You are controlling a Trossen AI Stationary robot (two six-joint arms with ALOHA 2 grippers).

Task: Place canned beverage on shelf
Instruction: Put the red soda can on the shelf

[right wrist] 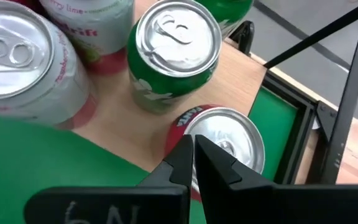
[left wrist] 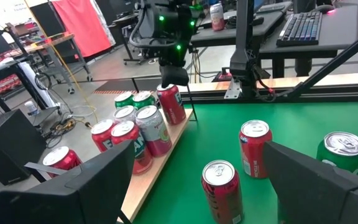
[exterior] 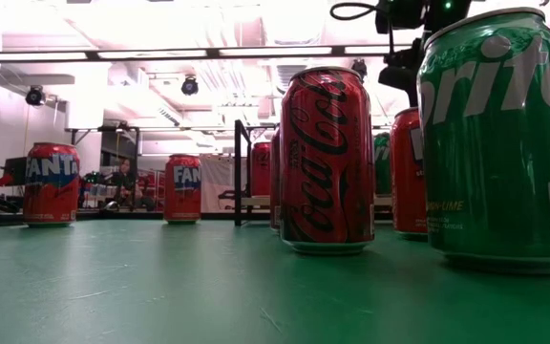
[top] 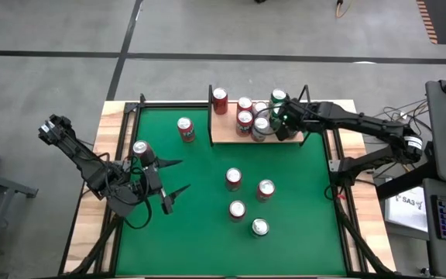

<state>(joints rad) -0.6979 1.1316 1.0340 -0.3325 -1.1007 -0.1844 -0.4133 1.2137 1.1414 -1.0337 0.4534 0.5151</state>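
Observation:
The shelf is a tan wood board with black uprights at the table's far side, and it carries several cans. My right gripper is shut and stands over the shelf's right end, right above the silver top of a red can. This can also shows in the left wrist view, standing on the shelf's end. My left gripper is open and empty over the table's left part, beside a silver-topped can. My right gripper points down with its shut fingertips over the rim of the red can's top. I cannot tell whether they touch it. The can stands on the shelf board.
Several loose cans stand on the green felt: a red one at the far left, three red ones in the middle and a green one nearer. A green can and a pale one crowd the shelf beside my right gripper.

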